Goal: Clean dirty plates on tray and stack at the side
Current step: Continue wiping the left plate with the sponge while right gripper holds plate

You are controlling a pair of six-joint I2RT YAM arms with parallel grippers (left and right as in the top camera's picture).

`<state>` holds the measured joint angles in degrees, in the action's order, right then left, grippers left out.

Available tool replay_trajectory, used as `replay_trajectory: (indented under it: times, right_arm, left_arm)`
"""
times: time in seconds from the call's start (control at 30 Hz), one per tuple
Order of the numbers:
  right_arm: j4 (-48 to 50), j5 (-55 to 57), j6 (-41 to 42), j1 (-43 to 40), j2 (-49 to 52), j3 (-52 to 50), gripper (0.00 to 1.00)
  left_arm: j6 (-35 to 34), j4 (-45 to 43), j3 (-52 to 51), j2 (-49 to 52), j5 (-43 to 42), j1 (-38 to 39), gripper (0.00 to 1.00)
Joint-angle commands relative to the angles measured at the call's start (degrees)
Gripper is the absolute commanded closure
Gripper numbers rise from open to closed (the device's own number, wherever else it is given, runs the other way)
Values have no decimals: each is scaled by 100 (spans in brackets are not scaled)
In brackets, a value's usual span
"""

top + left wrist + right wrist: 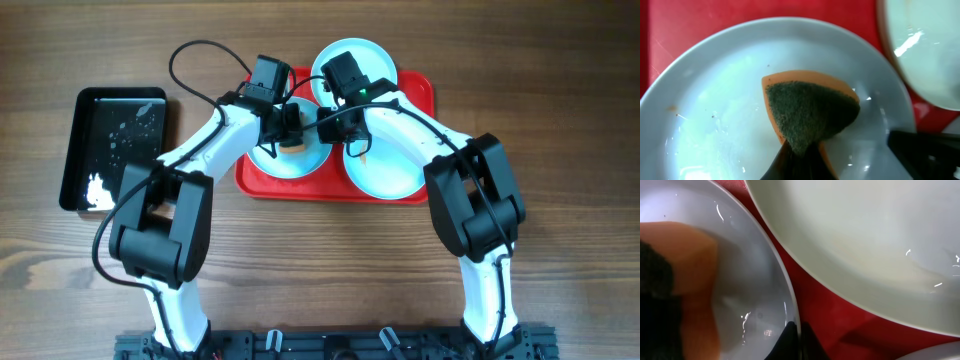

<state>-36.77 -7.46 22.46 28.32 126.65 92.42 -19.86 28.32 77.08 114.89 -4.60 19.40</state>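
The red tray (420, 90) holds three pale blue plates: left (290, 165), back (375, 60) and right (385, 175). My left gripper (292, 128) is shut on an orange sponge (293, 143) with a green scouring face and presses it onto the left plate. In the left wrist view the sponge (810, 110) lies on this plate (715, 115), pinched at the jaws (800, 157). My right gripper (325, 128) is shut on the left plate's right rim. The right wrist view shows its jaws (797, 337) astride the rim of the plate (755, 280), with the sponge (695, 270) at the left.
A black tray (115, 150) with white specks lies on the wooden table, left of the red tray. A neighbouring plate (865, 240) lies close to my right gripper, with a strip of red tray (840, 320) between. The right finger (925, 150) shows dark in the left wrist view.
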Motion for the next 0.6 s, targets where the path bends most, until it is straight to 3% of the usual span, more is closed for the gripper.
replay_trajectory:
  times: [0.0,0.33,0.57]
  right_arm:
    - [-120,175,-61,-4,142,9,96]
    - [-136,175,-116,-4,142,9,96]
    - [-142,181,-129,-4,142,9,96]
  left_arm:
    - [-11,114,-63,133,238,-111,96]
    - [11,323,-267,267,1104,-481,96]
    - [13,422,-254,251,2153,-732,96]
